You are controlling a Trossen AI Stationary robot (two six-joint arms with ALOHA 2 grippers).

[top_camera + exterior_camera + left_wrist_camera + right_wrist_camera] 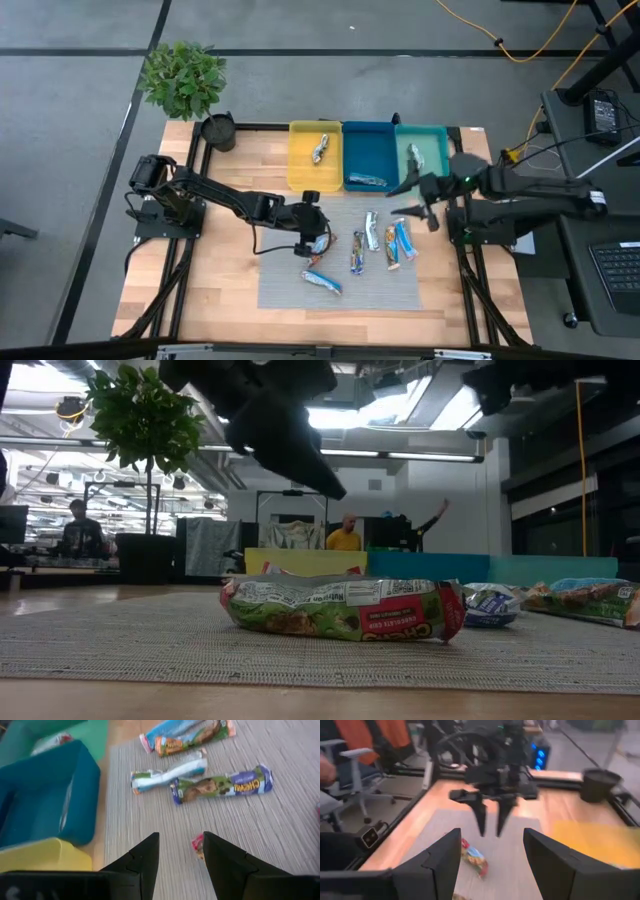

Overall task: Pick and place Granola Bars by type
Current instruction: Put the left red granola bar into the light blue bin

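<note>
Left claw (312,243) hovered open, empty, over red-ended granola bar (199,845) lying just below fingertips, long axis unclear. Right claw (428,213) open, empty, farther right.

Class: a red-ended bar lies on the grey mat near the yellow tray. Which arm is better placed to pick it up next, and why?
Probably the left. The left gripper hangs open right over that bar, while the right gripper, also open, is across the mat by the green tray.
</note>
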